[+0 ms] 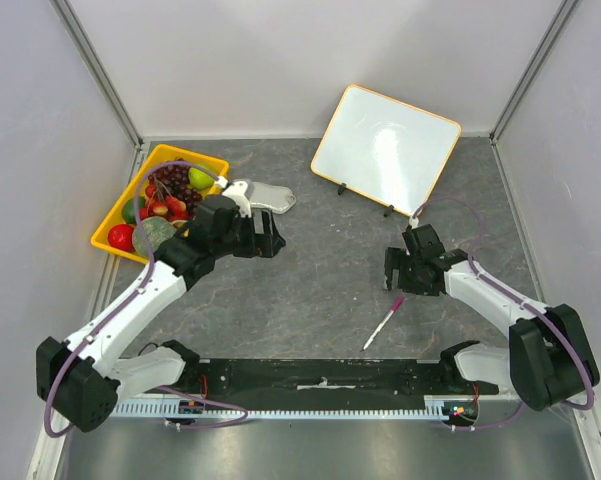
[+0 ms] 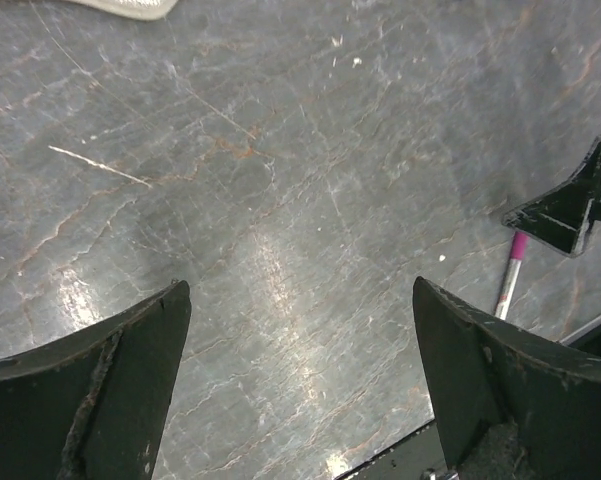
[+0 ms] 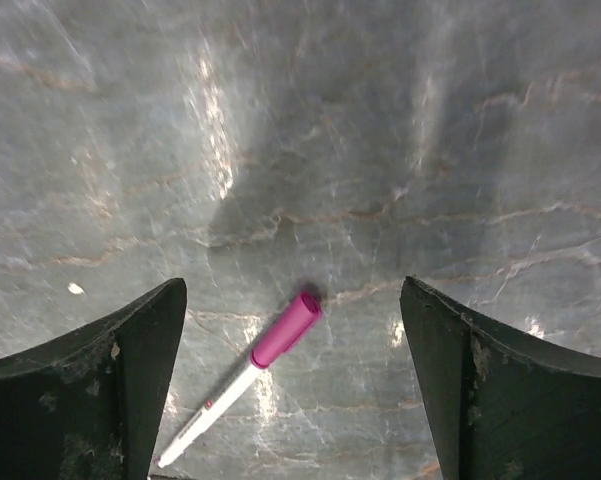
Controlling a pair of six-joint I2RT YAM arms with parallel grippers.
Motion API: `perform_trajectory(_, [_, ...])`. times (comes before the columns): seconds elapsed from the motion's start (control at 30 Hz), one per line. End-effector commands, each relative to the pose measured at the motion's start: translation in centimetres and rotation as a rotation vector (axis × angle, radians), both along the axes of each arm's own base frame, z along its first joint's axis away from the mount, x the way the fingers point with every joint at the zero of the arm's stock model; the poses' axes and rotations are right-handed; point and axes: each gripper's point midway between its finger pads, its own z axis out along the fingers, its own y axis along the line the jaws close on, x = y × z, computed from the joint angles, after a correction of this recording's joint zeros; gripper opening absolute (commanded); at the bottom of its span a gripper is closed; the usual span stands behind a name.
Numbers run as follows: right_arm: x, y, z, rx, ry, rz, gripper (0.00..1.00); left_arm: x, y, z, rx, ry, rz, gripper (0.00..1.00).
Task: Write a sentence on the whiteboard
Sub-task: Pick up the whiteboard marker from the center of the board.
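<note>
On the worktop's (image 1: 320, 290) left, beside one fruit tray (image 1: 110, 222), the left claw (image 2: 300, 290) hangs spread and empty, seemingly idle. Right of centre the right claw (image 3: 292, 285), also spread, hovers above the single marker (image 3: 250, 375), likely to lift it. The one whiteboard (image 1: 385, 150), blank, stands propped on two clip feet (image 1: 341, 187) beyond.

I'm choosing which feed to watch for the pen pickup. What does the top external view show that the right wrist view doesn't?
Only the top external view shows the whiteboard, propped at the back, right of centre, with no writing visible, the yellow fruit tray and the left tool. Only the right wrist view shows close up that the marker has its magenta cap on and lies on the table below the gap between the open fingers. Both show the marker, the right tool and the grey table.
</note>
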Motion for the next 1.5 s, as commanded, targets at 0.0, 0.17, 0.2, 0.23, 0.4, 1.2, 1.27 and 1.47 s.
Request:
perform_trajectory(0.0, [-2.5, 0.2, -0.8, 0.023, 0.083, -0.009, 0.92, 0.7, -0.5, 0.6, 0.101, -0.051, 0.011, 0.96])
perform_trajectory(0.17, [-4.5, 1.0, -2.2, 0.058, 0.154, 0.006, 0.73, 0.5, -1.3, 1.0, 0.106, -0.069, -0.019, 0.96])
perform_trajectory(0.2, [-4.9, 1.0, -2.5, 0.056, 0.167, 0.013, 0.73, 0.4, -1.2, 1.1, 0.106, -0.071, -0.019, 0.96])
perform_trajectory(0.23, [-5.2, 1.1, -2.7, 0.060, 0.177, 0.018, 0.69, 0.3, -1.2, 1.1, 0.106, -0.074, -0.019, 0.96])
perform_trajectory(0.4, [-5.6, 1.6, -3.6, 0.067, 0.203, 0.028, 0.44, 0.1, -0.7, 1.6, 0.113, -0.090, -0.008, 0.96])
perform_trajectory(1.2, [7.1, 8.0, 11.8, 0.312, -0.335, 0.075, 0.00, -3.5, -6.1, 5.2, -0.151, -0.169, -0.316, 0.96])
perform_trajectory(1.27, [7.2, 8.1, 14.3, 0.360, -0.406, 0.061, 0.00, -4.3, -8.0, 6.4, -0.241, -0.188, -0.407, 0.94])
perform_trajectory(1.47, [6.5, 8.9, 20.4, 0.523, -0.534, 0.039, 0.00, -6.1, -13.7, 6.9, -0.345, -0.170, -0.623, 0.92])
